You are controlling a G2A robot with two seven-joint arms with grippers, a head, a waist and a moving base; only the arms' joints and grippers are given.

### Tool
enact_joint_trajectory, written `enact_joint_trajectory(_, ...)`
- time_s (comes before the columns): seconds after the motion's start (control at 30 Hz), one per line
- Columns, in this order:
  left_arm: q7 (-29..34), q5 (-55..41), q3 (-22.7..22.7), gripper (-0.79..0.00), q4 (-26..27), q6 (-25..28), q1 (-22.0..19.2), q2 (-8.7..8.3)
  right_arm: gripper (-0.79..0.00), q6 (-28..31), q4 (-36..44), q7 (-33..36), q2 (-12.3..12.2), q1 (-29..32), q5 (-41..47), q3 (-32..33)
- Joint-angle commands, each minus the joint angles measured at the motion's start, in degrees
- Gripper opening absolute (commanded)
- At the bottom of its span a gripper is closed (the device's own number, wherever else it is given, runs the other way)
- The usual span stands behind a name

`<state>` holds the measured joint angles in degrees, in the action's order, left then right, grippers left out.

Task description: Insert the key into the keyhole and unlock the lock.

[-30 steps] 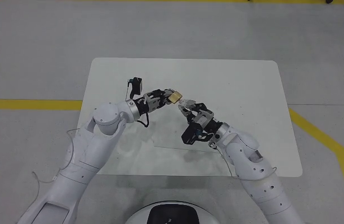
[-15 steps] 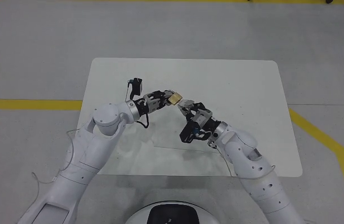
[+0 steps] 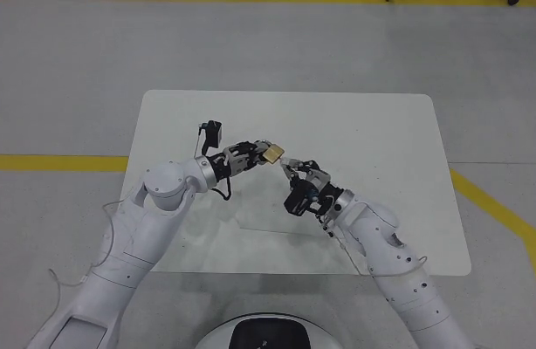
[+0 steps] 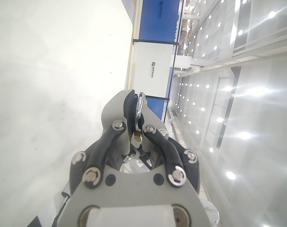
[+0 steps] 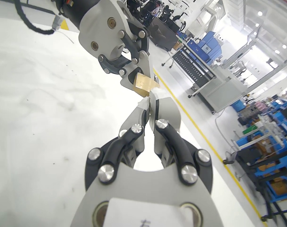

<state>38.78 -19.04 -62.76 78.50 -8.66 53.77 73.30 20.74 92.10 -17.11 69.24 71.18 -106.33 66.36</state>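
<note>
Right hand [image 5: 149,105] pinches the key [image 5: 146,99], shaft pointing straight ahead of it, tip at the bottom face of the lock [image 5: 143,85]. Left hand [image 3: 258,153], directly opposite, clamps that brass lock above the counter [image 3: 381,131].

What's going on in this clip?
The left claw holds a brass padlock by its shackle, up above the white table. The right claw is shut on the key, which is mostly hidden between its fingertips, and the tips sit right against one end of the padlock. Whether the key is actually in the keyhole cannot be told.
</note>
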Motion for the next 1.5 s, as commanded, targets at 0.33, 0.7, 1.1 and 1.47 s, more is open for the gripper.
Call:
enact_joint_trajectory(0.33,2.15,2.86,0.10,-0.785,-0.75,2.63,-0.61,-0.25,-0.785,10.29,0.02,7.37,0.17,0.47,22.92,3.35)
enact_joint_trajectory(0.7,3.63,4.60,-1.26,-0.785,-1.10,5.27,-0.34,-0.76,-0.785,13.08,0.24,13.16,0.05,0.54,32.12,4.55)
enact_joint_trajectory(1.1,6.96,5.57,-2.68,-0.785,-2.55,3.24,-0.18,-1.48,0.000,5.60,-1.33,10.05,0.49,0.06,34.94,5.50)
enact_joint_trajectory(1.47,11.57,19.87,3.70,-0.785,-4.04,0.19,-2.03,-1.83,0.000,5.60,-1.33,10.05,0.49,0.06,34.94,5.50)
